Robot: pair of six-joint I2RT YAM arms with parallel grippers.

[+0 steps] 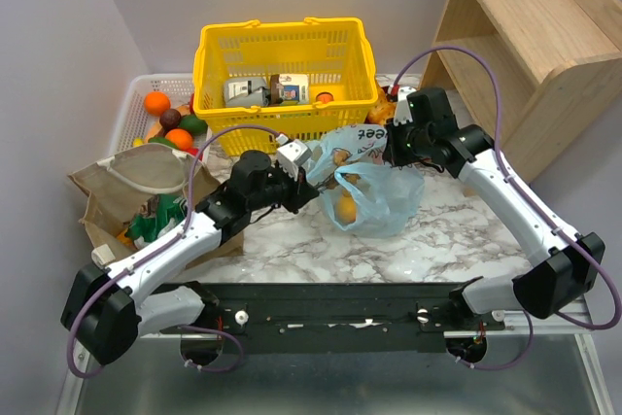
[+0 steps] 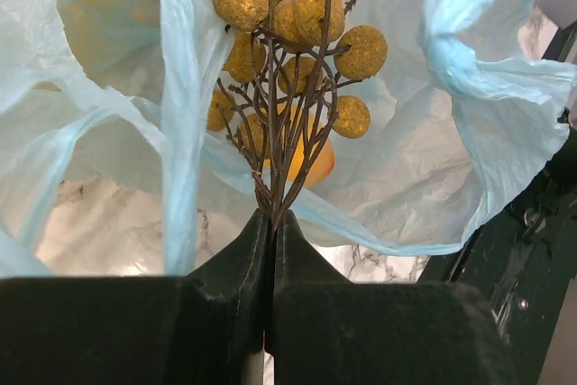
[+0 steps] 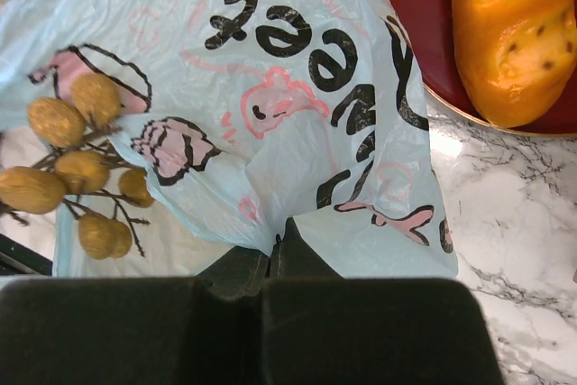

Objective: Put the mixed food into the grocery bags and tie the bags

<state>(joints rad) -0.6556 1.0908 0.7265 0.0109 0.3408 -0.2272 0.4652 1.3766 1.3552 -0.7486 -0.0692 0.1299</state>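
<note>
The thin light-blue grocery bag (image 1: 379, 196) with pink cartoon prints (image 3: 297, 96) lies on the marble table, its mouth held up. My right gripper (image 3: 282, 239) is shut on the bag's upper edge (image 1: 394, 148). My left gripper (image 2: 271, 215) is shut on the brown stem of a bunch of small yellow-brown round fruits (image 2: 297, 15), which hangs at the bag's mouth (image 1: 313, 178). A yellow fruit shows through the plastic inside the bag. The tan grocery bag (image 1: 126, 182) with white handles lies at the left, with green packets (image 1: 155, 221) in it.
A yellow mesh basket (image 1: 287, 65) holding cartons stands at the back. A white tray (image 1: 136, 94) at the back left holds oranges (image 1: 157, 102) and dark and green fruits. A golden bread loaf (image 3: 518, 33) lies on a red plate (image 3: 406, 6). A wooden shelf (image 1: 525, 36) stands at the right.
</note>
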